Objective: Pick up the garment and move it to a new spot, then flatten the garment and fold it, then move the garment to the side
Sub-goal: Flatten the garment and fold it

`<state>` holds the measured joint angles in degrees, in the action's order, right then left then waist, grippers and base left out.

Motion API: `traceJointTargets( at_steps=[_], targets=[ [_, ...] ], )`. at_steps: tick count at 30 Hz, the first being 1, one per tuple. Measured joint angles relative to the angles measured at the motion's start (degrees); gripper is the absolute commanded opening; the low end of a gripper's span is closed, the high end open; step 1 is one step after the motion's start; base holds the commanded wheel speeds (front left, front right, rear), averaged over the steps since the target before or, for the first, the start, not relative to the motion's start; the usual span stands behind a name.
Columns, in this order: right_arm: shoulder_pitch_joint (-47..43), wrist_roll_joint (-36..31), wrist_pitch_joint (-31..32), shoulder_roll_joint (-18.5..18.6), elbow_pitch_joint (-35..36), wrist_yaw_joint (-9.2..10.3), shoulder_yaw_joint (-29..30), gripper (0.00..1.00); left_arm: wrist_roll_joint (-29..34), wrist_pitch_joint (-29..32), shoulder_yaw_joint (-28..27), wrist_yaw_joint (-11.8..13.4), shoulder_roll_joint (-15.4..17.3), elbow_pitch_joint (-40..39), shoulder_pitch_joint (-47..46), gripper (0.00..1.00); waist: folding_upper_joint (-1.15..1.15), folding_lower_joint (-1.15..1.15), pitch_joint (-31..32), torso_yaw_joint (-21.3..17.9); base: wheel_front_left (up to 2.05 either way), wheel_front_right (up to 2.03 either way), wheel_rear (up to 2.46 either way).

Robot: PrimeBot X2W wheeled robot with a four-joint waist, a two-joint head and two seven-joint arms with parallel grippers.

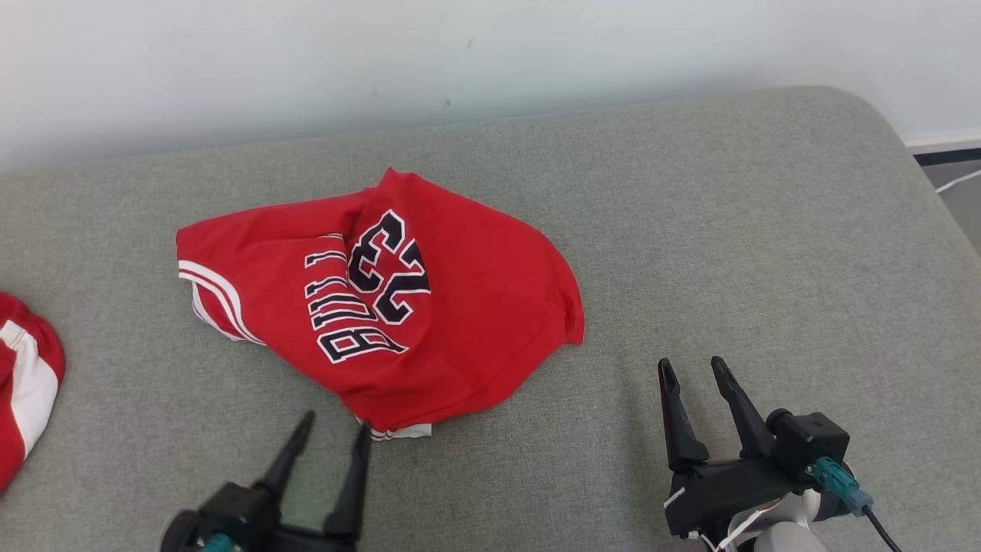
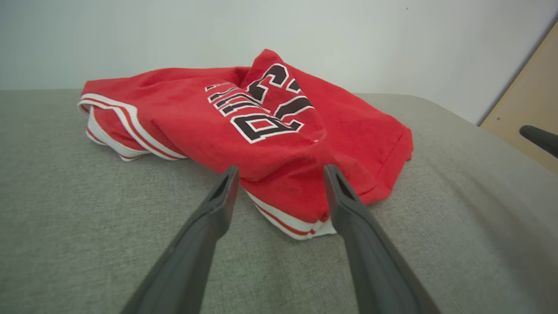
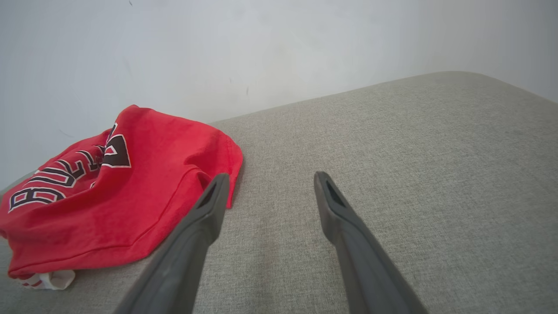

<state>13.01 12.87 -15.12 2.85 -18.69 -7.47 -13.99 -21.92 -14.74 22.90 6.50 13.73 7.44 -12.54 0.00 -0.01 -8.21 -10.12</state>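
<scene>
- We are finding the garment (image 1: pixel 429 307) crumpled at frame centre.
- Left gripper (image 1: pixel 336 422), fingers apart, is hovering at its hem (image 1: pixel 400 432), lower centre; right gripper (image 1: pixel 692 362), likewise apart, lower right.
- We are advising: pinch one layer at opposite edges, draw outward.

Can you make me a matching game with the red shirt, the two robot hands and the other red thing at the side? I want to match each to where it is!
Things:
1. red jersey
2. left gripper
3. right gripper
4. red-and-white cloth

Places:
A. at the head view's left edge
B. crumpled in the middle of the grey cushion
C. open, by the jersey's striped hem
D. open, over bare cushion

Pairs: 1-B, 2-C, 3-D, 4-A
</scene>
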Motion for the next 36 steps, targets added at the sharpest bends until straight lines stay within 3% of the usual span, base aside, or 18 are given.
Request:
traceJointTargets(
  at_steps=[10, 24, 25, 26, 27, 36],
  targets=[
    [0.5, 0.3, 0.0, 0.0, -0.2, 0.00, -0.7, 1.00, 1.5, 0.6, 3.5, -0.8, -1.0, 4.1, 0.3, 1.00, 0.00, 0.00, -1.0, -1.2, 0.00, 0.00, 0.00],
    [1.3, 0.4, 0.0, 0.0, -0.6, 0.00, -0.7, 1.00, 2.9, 0.0, 2.5, -0.6, -1.9, 16.4, -5.3, 1.00, 0.00, 0.01, -1.7, -5.1, 0.00, 0.00, 0.00],
    [1.4, 0.4, 0.0, 0.0, -0.6, -0.01, -0.7, 1.00, 2.8, -0.1, 2.1, -0.8, -2.1, 17.1, -5.6, 0.49, 0.00, 0.01, -1.7, -5.2, 0.00, 0.00, 0.00],
    [1.4, 0.4, 0.0, 0.0, -0.7, 0.00, -0.7, 1.00, 2.7, -0.2, 1.8, -0.9, -2.3, 17.8, -5.9, 0.49, 0.00, 0.01, -1.6, -5.2, 0.00, 0.00, 0.00],
    [1.4, 0.4, 0.0, 0.0, -0.7, -0.01, -0.7, 1.00, 2.9, -0.2, 1.8, -1.2, -2.4, 18.1, -6.3, 0.00, 0.00, 0.01, -1.5, -5.2, 0.00, 0.00, 0.00],
    [0.3, 0.1, 0.0, 0.0, -0.6, 0.00, 0.5, 1.00, 5.5, -0.3, -1.1, -0.7, -1.1, 11.6, -5.0, 0.00, 0.00, 0.01, -0.5, -2.7, 0.00, 0.00, 0.00]
  ],
)
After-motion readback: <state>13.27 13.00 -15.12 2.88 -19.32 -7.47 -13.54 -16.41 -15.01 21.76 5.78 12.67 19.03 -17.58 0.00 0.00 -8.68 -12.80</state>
